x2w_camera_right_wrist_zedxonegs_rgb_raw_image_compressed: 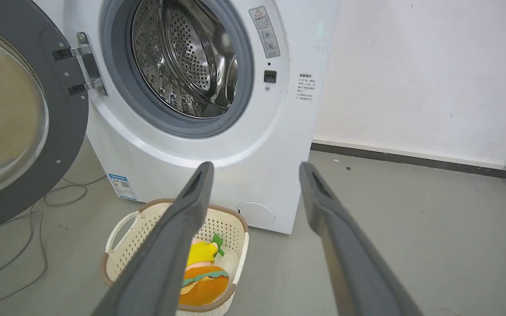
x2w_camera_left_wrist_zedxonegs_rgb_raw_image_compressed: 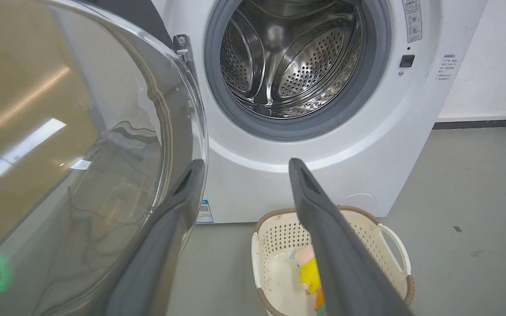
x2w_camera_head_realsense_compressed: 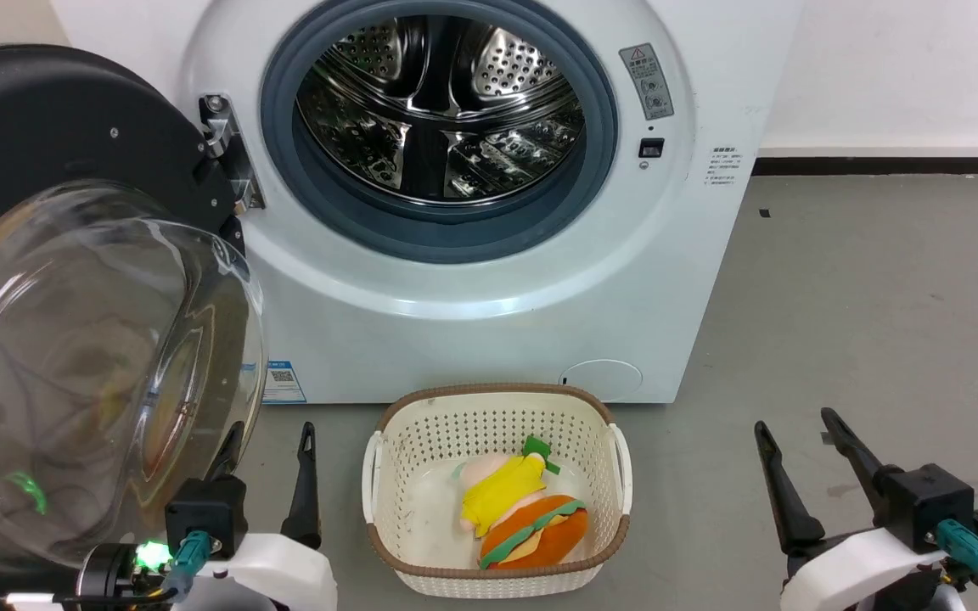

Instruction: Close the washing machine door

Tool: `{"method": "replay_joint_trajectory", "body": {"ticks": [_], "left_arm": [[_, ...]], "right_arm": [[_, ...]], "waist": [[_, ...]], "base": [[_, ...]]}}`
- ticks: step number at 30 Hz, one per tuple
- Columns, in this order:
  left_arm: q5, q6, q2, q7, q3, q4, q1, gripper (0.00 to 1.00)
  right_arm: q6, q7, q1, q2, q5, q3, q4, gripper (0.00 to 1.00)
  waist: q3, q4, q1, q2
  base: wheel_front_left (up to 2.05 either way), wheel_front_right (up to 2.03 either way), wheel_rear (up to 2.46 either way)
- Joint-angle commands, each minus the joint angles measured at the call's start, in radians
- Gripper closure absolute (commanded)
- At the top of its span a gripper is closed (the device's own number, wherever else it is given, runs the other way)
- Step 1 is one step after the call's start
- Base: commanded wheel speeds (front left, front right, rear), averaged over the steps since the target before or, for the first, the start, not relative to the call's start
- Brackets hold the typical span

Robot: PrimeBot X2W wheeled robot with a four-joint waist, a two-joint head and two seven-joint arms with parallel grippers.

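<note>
The washing machine door [x2w_camera_head_realsense_compressed: 90, 339] hangs wide open at the left of the washing machine [x2w_camera_head_realsense_compressed: 489, 322], held by a metal hinge [x2w_camera_head_realsense_compressed: 226, 153] at the left edge of the round opening. The machine stands on a grey floor [x2w_camera_head_realsense_compressed: 862, 322] against a white wall [x2w_camera_head_realsense_compressed: 896, 68] with a dark skirting strip [x2w_camera_head_realsense_compressed: 888, 165]. In the right wrist view, loose cables [x2w_camera_right_wrist_zedxonegs_rgb_raw_image_compressed: 37, 206] lie on the floor under the door.

The door is a glossy black disc with a clear domed glass bowl bulging from its centre, which reflects ceiling lights. A grey gasket [x2w_camera_head_realsense_compressed: 599, 153] rings the opening around the perforated steel drum [x2w_camera_head_realsense_compressed: 438, 110]. A small blue label [x2w_camera_head_realsense_compressed: 283, 382] sits low on the white front.

Near the machine stands a cream laundry basket [x2w_camera_head_realsense_compressed: 497, 407] holding a plush toy [x2w_camera_head_realsense_compressed: 523, 509].

The left end effector [x2w_camera_head_realsense_compressed: 272, 433] is released and empty, low beside the dome. One finger is seen through the glass edge, and whether it touches is unclear. The right end effector [x2w_camera_head_realsense_compressed: 795, 420] is also released and empty, well apart to the right.

The door's left side is cut off in the head view.
</note>
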Motion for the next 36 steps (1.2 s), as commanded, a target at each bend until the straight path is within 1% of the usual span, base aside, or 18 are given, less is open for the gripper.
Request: {"method": "replay_joint_trajectory", "body": {"ticks": [1,8,15,28,36], "left_arm": [[-0.011,0.009,0.0,-0.01,-0.002,-0.001,-0.003,0.0],[-0.016,0.026,0.0,-0.024,-0.007,-0.009,-0.007,0.0],[-0.019,0.042,0.0,-0.039,-0.01,-0.02,-0.01,0.0],[-0.033,0.063,0.0,-0.066,0.0,-0.051,-0.011,0.0],[-0.039,0.067,0.0,-0.083,0.037,-0.111,-0.013,0.0]], "right_arm": [[0.0,-0.01,0.004,0.0,0.012,-0.004,-0.005,0.0],[0.0,-0.024,0.007,0.001,0.029,-0.007,-0.012,0.0],[0.0,-0.039,0.01,0.001,0.042,-0.01,-0.016,0.0],[0.0,-0.066,0.015,0.002,0.063,-0.008,-0.024,0.0],[0.0,-0.083,0.019,0.002,0.078,-0.013,-0.025,0.0]], "waist": [[0.0,0.0,0.0,0.0],[0.003,0.009,0.0,0.0],[0.007,0.035,0.0,0.0],[0.014,0.119,0.0,0.0],[0.017,0.174,0.0,0.0]], "base": [[0.0,0.0,0.0],[0.0,0.0,0.0],[0.0,0.0,0.0],[0.0,0.0,0.0],[0.0,0.0,0.0]]}}
